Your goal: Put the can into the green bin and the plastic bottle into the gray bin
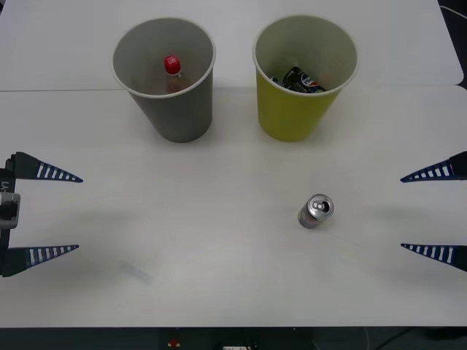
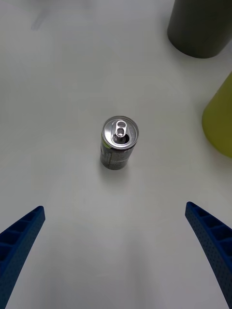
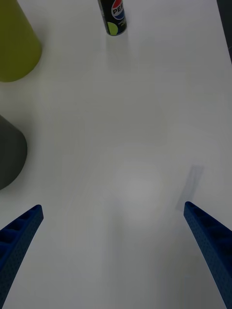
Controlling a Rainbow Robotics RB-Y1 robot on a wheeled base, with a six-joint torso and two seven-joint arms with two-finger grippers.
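While both arms sit at the table's side edges, the scene reads as follows.

Can on the table: the can (image 1: 316,211) stands upright on the white table (image 1: 219,240), silver top with pull tab facing up, in front of the green bin and on the robot's right half of the surface; nothing touches it.
Green bin: the green bin (image 1: 295,109) stands upright at the back right, with another dark can (image 1: 300,79) lying inside it.
Gray bin: the gray bin (image 1: 179,109) stands upright just left of the green one, the two apart; the plastic bottle (image 1: 172,67) is inside it, red cap up.
Right gripper: the right gripper (image 1: 432,211) hovers at the right edge, fingers spread wide and holding nothing; in its wrist view the can stands ahead, centred between the two blue fingers (image 2: 21,241).
Left gripper: the left gripper (image 1: 45,213) waits at the left edge, fingers likewise wide apart and holding nothing, well away from the can and both bins.
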